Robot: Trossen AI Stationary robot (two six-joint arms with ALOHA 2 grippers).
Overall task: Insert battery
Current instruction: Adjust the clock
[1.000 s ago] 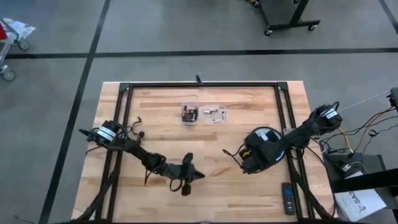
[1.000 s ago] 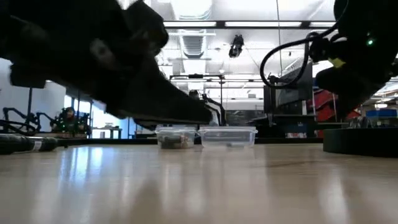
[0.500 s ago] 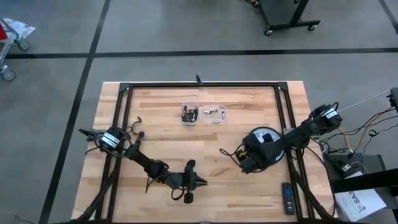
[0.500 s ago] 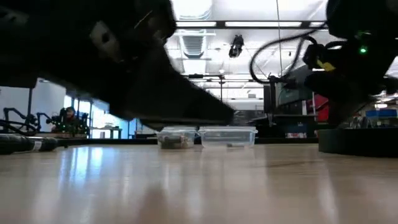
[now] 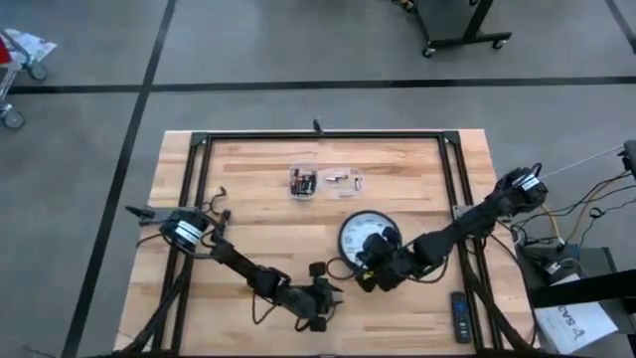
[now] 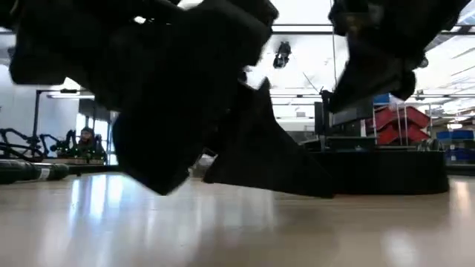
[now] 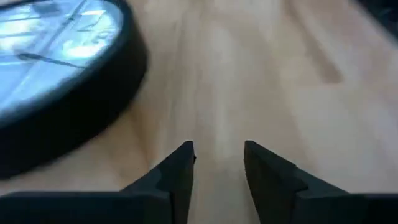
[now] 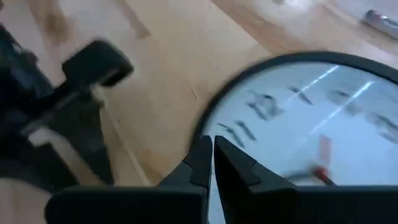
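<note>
- The clock lies face up on the wooden table, near its middle and toward the front.
- Right claw sits at the clock's front rim, its fingers pressed nearly together over that rim.
- Left claw lies low beside the clock, fingers spread, nothing between them.
- Two clear boxes sit well behind, toward the far edge.
- A remote lies by the front right corner.
- Bare wood stays open on the left half.
</note>
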